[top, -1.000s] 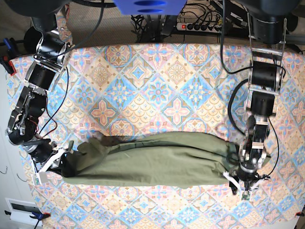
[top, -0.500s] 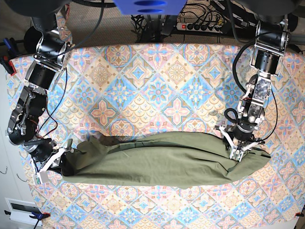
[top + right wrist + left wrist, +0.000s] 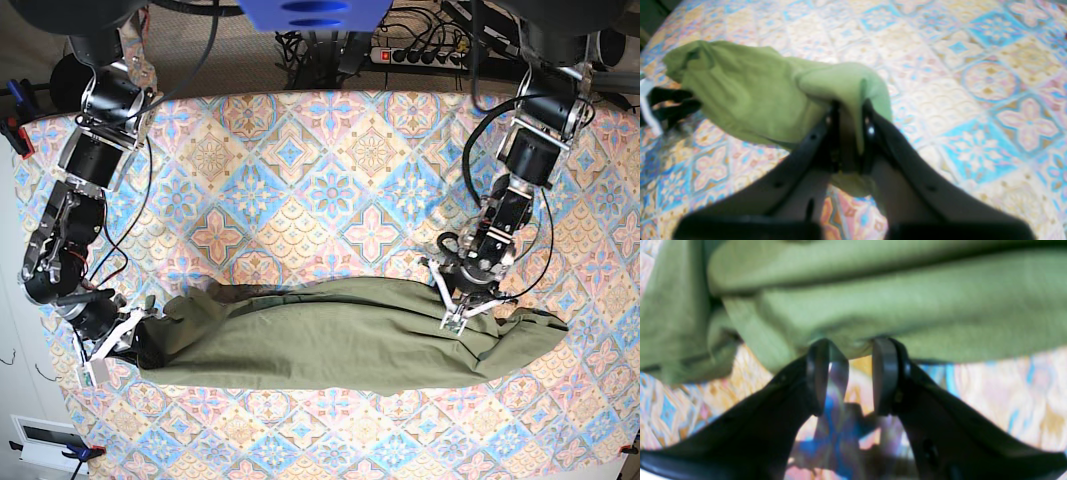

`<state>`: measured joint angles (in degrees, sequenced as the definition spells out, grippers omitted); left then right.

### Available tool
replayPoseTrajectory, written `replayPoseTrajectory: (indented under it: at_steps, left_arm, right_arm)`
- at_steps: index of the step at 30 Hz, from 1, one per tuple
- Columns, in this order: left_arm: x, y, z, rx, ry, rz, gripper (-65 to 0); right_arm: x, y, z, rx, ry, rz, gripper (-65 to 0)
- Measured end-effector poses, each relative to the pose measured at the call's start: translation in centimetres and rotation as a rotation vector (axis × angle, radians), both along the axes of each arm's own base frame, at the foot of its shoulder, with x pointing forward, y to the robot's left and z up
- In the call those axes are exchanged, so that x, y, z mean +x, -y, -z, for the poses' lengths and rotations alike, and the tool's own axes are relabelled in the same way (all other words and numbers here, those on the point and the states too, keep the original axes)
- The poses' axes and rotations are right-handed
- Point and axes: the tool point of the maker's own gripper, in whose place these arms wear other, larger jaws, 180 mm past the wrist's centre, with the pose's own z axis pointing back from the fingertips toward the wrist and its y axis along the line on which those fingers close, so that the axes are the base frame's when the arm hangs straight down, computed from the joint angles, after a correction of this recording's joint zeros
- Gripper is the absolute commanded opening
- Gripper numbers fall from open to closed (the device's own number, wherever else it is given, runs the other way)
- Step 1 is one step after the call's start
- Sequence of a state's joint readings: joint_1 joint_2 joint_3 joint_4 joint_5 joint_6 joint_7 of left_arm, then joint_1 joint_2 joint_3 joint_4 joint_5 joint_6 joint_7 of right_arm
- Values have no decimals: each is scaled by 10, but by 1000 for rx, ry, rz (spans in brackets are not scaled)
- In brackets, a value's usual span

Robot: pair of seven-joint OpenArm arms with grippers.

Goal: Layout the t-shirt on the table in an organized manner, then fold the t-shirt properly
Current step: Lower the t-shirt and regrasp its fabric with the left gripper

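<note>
The t-shirt [image 3: 350,335] lies bunched in a long roll along the table's [image 3: 330,150] near edge, its axis running side to side. The right gripper [image 3: 848,133] is clamped on one end. The left gripper [image 3: 848,373] stands half-open at the roll's far edge near the other end, gripping nothing. Bare tablecloth lies beyond toward the far edge.
</note>
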<state>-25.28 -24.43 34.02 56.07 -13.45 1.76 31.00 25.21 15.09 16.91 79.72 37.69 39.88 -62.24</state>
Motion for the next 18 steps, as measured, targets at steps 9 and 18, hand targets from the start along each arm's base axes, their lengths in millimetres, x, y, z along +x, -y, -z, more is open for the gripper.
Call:
replayPoseTrajectory:
  at_steps: [9, 18]
  left_arm:
    - [19, 34, -12, 55, 79, 110, -650]
    - [43, 50, -77, 112, 231, 201, -650]
  right_arm:
    - [0, 3, -1, -1, 3, 7, -643]
    - [0, 4, -2, -4, 3, 8, -643]
